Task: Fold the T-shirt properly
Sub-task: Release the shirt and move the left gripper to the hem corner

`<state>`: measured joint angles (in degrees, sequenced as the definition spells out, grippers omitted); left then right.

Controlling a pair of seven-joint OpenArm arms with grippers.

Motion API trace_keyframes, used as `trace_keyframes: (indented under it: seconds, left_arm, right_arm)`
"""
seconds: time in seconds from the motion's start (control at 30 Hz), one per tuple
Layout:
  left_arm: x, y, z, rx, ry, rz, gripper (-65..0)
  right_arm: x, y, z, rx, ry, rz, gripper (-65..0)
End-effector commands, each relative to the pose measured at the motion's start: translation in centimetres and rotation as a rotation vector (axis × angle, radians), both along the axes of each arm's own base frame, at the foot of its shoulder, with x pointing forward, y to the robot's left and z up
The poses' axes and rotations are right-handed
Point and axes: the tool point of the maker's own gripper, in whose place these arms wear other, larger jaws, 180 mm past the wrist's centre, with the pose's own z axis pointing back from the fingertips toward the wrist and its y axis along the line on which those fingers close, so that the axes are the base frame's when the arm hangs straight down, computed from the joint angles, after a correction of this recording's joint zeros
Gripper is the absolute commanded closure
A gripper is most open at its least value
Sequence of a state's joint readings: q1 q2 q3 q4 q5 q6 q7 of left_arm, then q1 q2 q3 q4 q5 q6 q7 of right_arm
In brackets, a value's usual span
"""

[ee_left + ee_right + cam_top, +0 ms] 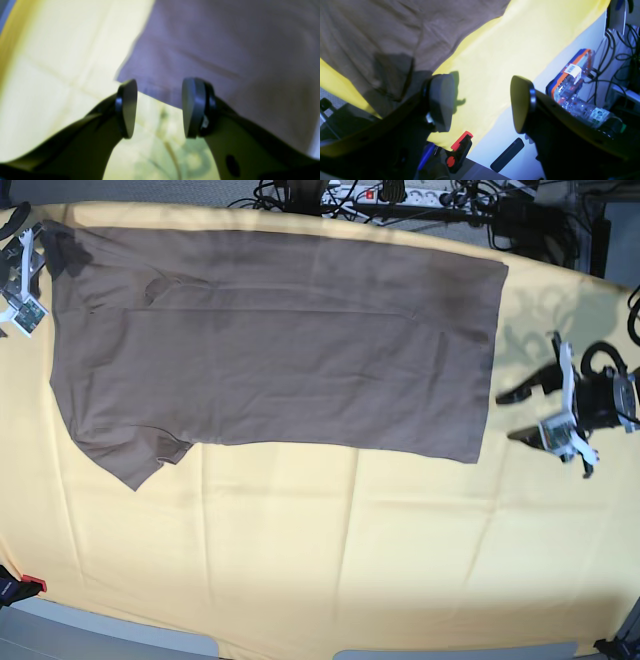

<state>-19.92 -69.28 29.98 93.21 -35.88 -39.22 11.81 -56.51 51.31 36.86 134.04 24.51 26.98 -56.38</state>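
Observation:
The taupe-brown T-shirt (280, 350) lies flat on the pale yellow cloth (350, 550), its hem toward the right and a sleeve (140, 455) at the lower left. My left gripper (515, 415) is open and empty, just right of the hem's lower corner. In the left wrist view the left gripper (160, 110) hovers over the cloth (50, 75) at the shirt's edge (212, 50). My right gripper (40, 250) is at the shirt's top left corner. In the right wrist view the right gripper (481, 105) is open and empty beside the shirt (382, 37).
Cables and a power strip (370, 195) run along the table's back edge. A red and black clamp (460, 150) grips the cloth's edge. A clear plastic box with an orange and blue lid (572, 82) and cables (615, 50) sit off the table's side.

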Motion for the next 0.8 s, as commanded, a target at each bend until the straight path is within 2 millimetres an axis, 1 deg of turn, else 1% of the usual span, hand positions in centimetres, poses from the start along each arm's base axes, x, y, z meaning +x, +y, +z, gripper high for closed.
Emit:
trace_keyframes:
  seconds: [0.0, 0.1, 0.2, 0.3, 0.37, 0.43, 0.53, 0.67, 0.77]
  left_arm:
    - [1.8, 1.4, 1.2, -0.034, -0.029, 0.067, -30.0]
    - [5.0, 4.2, -0.4, -0.125, 0.001, 0.238, -30.0]
    - [7.2, 6.4, -2.8, -0.213, 0.054, 0.393, -30.0]
    - [8.3, 7.5, -5.5, -0.290, 0.128, 0.523, -30.0]
    - [8.5, 7.5, -7.2, -0.340, 0.167, 0.580, -30.0]
    - [8.1, 6.7, -9.2, -0.338, 0.223, 0.600, -29.9]
    - [7.2, 4.1, -11.6, -0.316, 0.319, 0.575, -29.9]
    - [7.0, 0.5, -12.5, -0.375, 0.407, 0.548, -29.9]
    - [6.0, -1.9, -13.4, -0.377, 0.500, 0.514, -29.9]
  right_arm:
    - [0.5, 0.1, 0.7, -0.010, -0.025, 0.013, -37.6]
    - [0.6, 0.2, 0.7, -0.007, -0.029, 0.015, -37.6]
    - [1.0, 0.7, 0.8, 0.018, -0.054, 0.029, -37.6]
    - [1.2, 0.8, 0.9, 0.025, -0.065, 0.030, -37.6]
    - [1.2, 0.8, 1.0, 0.026, -0.067, 0.030, -37.6]
    - [1.3, 0.8, 1.0, 0.027, -0.069, 0.033, -37.6]
    - [1.4, 1.0, 1.0, 0.032, -0.075, 0.039, -37.6]
    - [1.5, 1.2, 1.1, 0.041, -0.084, 0.046, -37.6]
    - [1.6, 1.2, 1.2, 0.044, -0.091, 0.044, -37.6]
